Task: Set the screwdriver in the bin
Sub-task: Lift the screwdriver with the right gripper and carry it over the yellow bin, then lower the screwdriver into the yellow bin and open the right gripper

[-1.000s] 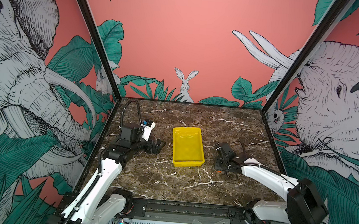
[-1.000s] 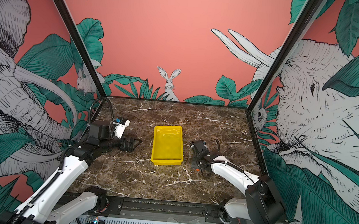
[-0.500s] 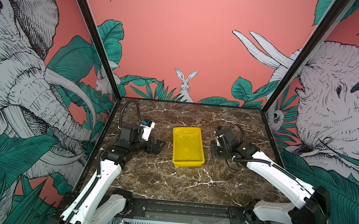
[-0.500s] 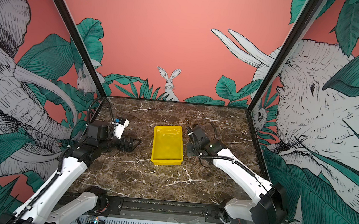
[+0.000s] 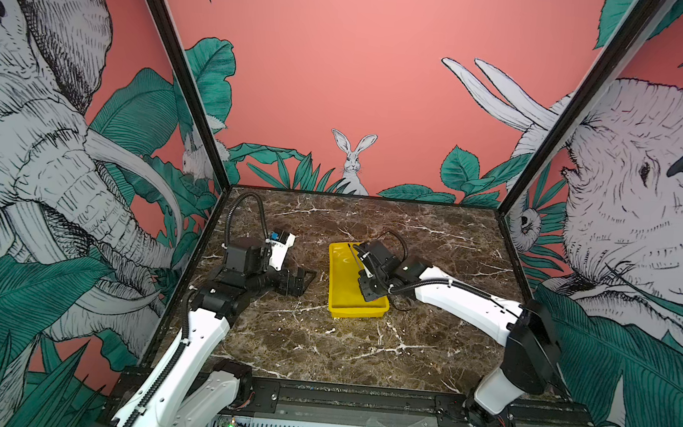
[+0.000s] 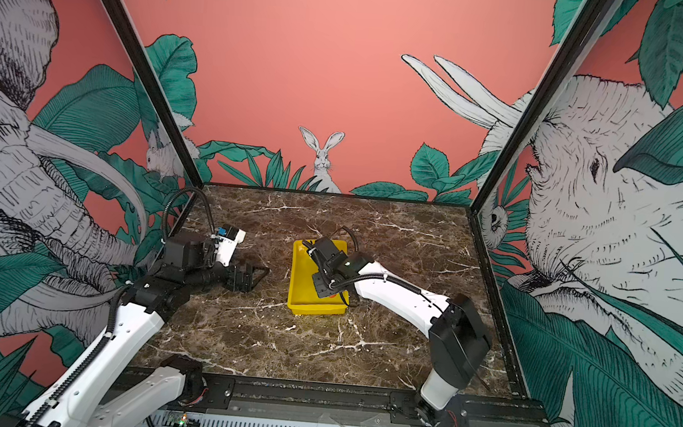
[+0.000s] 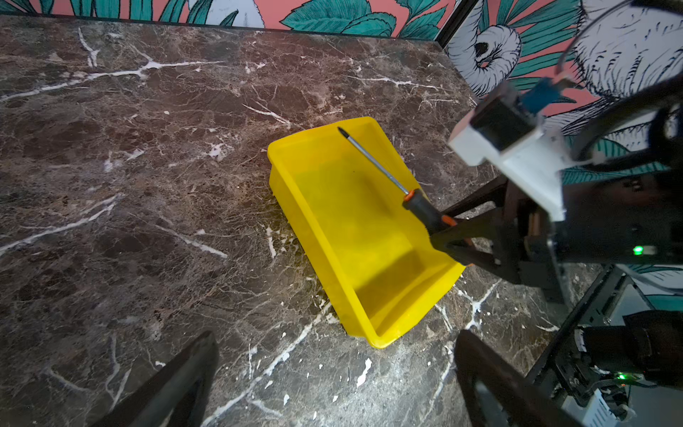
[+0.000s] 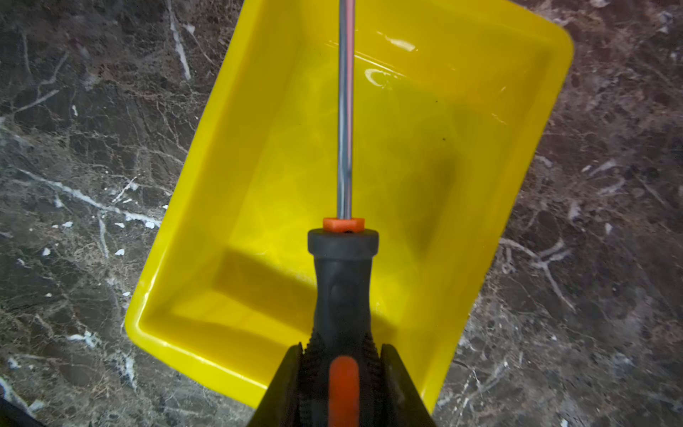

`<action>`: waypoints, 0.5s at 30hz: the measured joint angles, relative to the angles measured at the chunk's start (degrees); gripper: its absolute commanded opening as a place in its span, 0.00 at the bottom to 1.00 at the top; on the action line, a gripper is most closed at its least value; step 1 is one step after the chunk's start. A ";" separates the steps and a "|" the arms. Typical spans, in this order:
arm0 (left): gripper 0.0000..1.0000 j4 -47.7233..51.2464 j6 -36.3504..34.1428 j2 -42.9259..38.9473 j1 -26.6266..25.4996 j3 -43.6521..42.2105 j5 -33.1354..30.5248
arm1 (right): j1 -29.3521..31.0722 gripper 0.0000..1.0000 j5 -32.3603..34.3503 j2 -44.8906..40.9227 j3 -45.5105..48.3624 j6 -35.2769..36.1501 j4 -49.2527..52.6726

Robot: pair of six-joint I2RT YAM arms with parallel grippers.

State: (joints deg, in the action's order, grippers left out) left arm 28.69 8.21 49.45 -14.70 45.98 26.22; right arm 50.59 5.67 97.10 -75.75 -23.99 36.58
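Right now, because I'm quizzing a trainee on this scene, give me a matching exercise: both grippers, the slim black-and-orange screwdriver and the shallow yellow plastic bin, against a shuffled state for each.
Things
1. left gripper
2. right gripper
3. slim black-and-orange screwdriver
4. shallow yellow plastic bin

States
A. standing on the brown marble tabletop
B. shut on a handle
C. open, holding nothing
D. gripped by its handle, metal shaft stretching over the yellow tray

Pairs: 1-C, 2-B, 3-D, 4-A

Screwdriver [image 8: 343,266] tip outside right wrist view
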 measured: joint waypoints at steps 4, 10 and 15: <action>1.00 -0.31 0.04 -0.17 -0.02 0.00 0.15 | 0.04 0.29 -0.07 4.11 -0.02 -0.02 -0.70; 1.00 -0.35 0.39 -0.42 0.00 0.00 0.37 | 0.04 0.29 0.13 8.07 -0.02 -0.90 -2.10; 1.00 -0.35 0.48 -0.42 0.00 0.00 0.55 | 0.04 0.31 0.96 9.16 -0.09 -2.32 -2.38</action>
State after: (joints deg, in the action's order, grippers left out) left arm 28.34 8.69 49.04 -14.70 45.98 26.76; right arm 50.63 6.63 106.26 -75.83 -26.30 34.20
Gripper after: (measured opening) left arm 0.993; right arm 0.308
